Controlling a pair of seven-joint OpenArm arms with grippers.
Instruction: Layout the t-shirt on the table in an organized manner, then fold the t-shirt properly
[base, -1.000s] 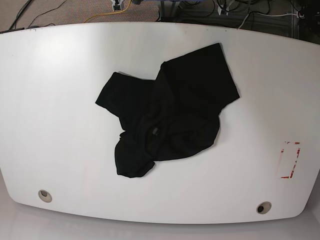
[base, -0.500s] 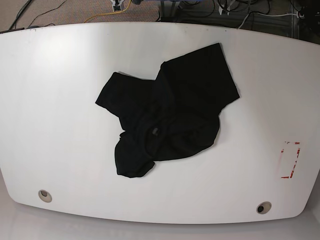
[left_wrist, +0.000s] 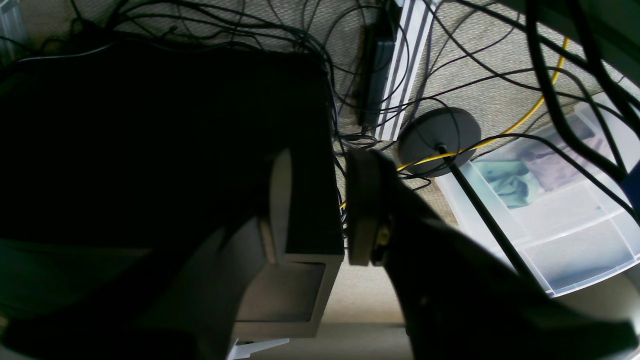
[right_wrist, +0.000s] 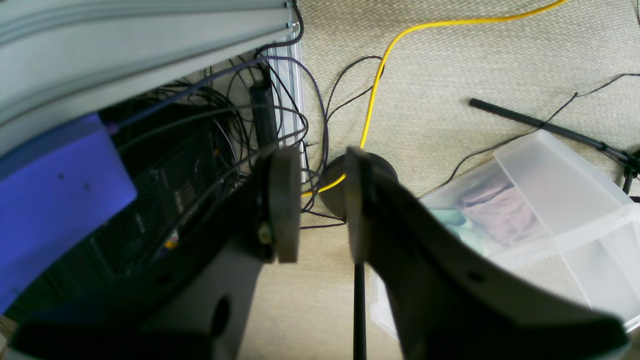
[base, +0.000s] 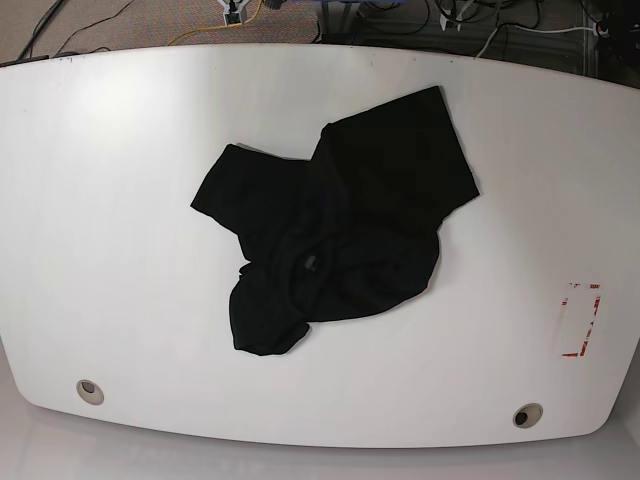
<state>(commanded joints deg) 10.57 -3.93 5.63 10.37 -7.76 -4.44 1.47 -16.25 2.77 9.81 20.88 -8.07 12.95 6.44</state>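
Note:
The black t-shirt (base: 335, 225) lies crumpled in a loose heap near the middle of the white table (base: 110, 200), one flat part reaching toward the far right and a bunched lobe toward the near left. No arm shows in the base view. In the left wrist view, my left gripper (left_wrist: 315, 200) is open with nothing between its pads, pointing at cables and a dark box on the floor. My right gripper (right_wrist: 322, 205) is likewise open and empty in the right wrist view, above carpet. Neither wrist view shows the t-shirt or the table.
A red tape rectangle (base: 580, 320) marks the table's right side. Two round metal grommets sit near the front edge, left (base: 90, 390) and right (base: 527, 415). Below the grippers are cables, a yellow cord (right_wrist: 372, 105) and clear plastic bins (right_wrist: 540, 210).

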